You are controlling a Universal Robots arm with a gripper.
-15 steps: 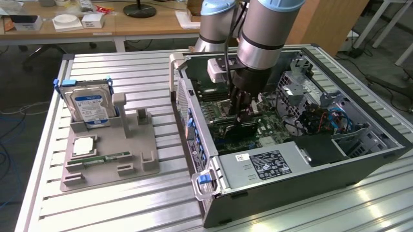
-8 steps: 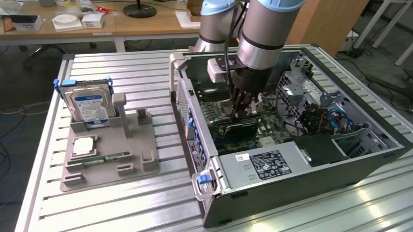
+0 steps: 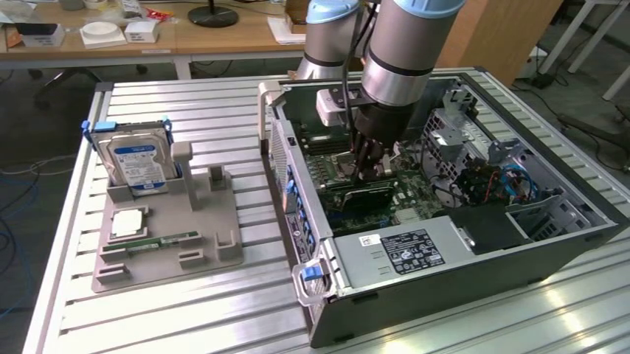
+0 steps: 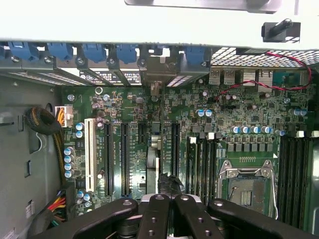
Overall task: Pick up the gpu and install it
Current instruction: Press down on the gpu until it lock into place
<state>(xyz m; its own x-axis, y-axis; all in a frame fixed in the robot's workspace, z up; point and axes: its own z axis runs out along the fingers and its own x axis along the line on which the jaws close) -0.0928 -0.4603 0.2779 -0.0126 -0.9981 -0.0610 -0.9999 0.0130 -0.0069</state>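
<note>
The gripper (image 3: pixel 371 171), fingers together, is at the top edge of the gpu (image 4: pixel 152 149) over the motherboard (image 4: pixel 239 119); the exterior view adds the hard drive (image 3: pixel 138 164).

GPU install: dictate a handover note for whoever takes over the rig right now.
Gripper: shut, down inside the case, fingertips at the top edge of the gpu; cannot tell if it grips or presses.
The gpu stands on edge over the motherboard, among the expansion slots.
Done: gpu is off the tray and in the case.
Left: confirm it is fully seated; not clear from these views.
</note>
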